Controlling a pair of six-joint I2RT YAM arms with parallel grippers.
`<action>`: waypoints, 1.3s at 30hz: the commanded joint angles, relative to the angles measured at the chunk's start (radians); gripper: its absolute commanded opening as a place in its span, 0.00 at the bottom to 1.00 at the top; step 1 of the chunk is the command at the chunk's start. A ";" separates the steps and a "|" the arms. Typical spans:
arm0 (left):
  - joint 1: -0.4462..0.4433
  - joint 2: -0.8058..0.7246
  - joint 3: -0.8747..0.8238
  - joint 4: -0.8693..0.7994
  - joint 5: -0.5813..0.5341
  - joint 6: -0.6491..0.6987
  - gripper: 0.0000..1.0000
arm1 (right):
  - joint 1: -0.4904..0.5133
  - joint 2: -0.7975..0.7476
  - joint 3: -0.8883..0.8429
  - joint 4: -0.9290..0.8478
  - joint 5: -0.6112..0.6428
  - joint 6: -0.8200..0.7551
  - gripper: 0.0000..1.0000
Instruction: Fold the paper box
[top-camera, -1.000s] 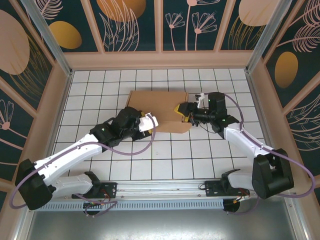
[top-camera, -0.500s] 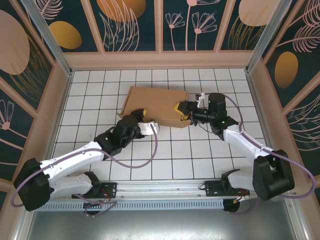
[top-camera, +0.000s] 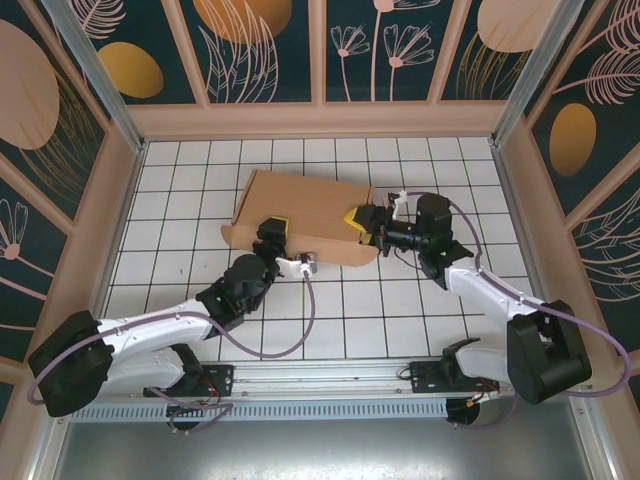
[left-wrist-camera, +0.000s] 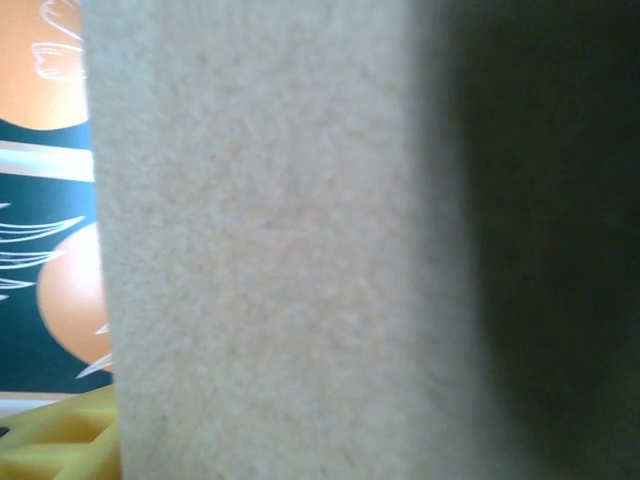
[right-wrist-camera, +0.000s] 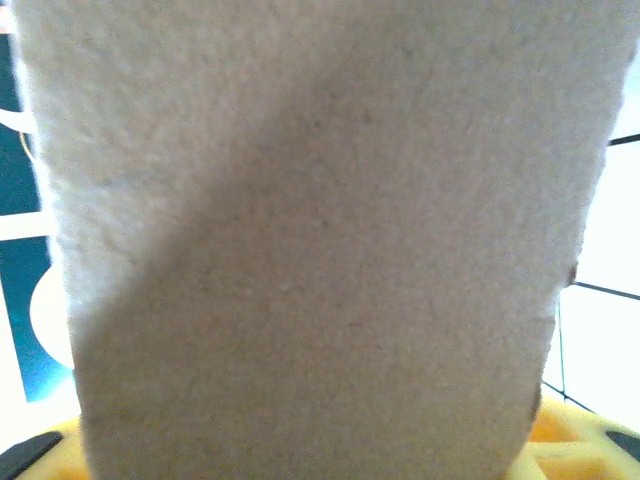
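The left claw (top-camera: 272, 228) is now sitting against the near long edge of the paper box (top-camera: 300, 205), having swung round in roughly the same spot where it was a second ago. The box has turned with it: the end beyond the left claw is swinging outward and toward the arm bases. The rounded flap that was hanging off the near corner beside the right claw (top-camera: 362, 222) is still sticking out.

The right claw is keeping its place at the box's other end. In its wrist view a band of cardboard is spanning between its yellow pads (right-wrist-camera: 560, 430), so it looks to be clenching the end of the box. The left wrist view is showing blurred cardboard close in front with one yellow finger (left-wrist-camera: 50, 440) beside it. Whether that claw is gripping or only pressing, I cannot tell.

The box is held up above the tiled worktop (top-camera: 400, 300) between the two claws. Judging from this, the near side is being closed, and the remaining flaps are probably still needing seating.
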 joint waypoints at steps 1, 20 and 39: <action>-0.002 0.030 -0.012 0.152 -0.062 0.101 0.66 | 0.025 -0.030 -0.015 0.160 -0.078 0.066 0.33; -0.032 -0.104 0.331 -0.779 0.002 -0.292 0.49 | -0.085 -0.179 0.133 -0.401 0.153 -0.330 0.85; -0.032 0.403 0.943 -1.758 0.351 -0.821 0.53 | -0.261 -0.178 0.014 -0.608 0.500 -0.626 0.72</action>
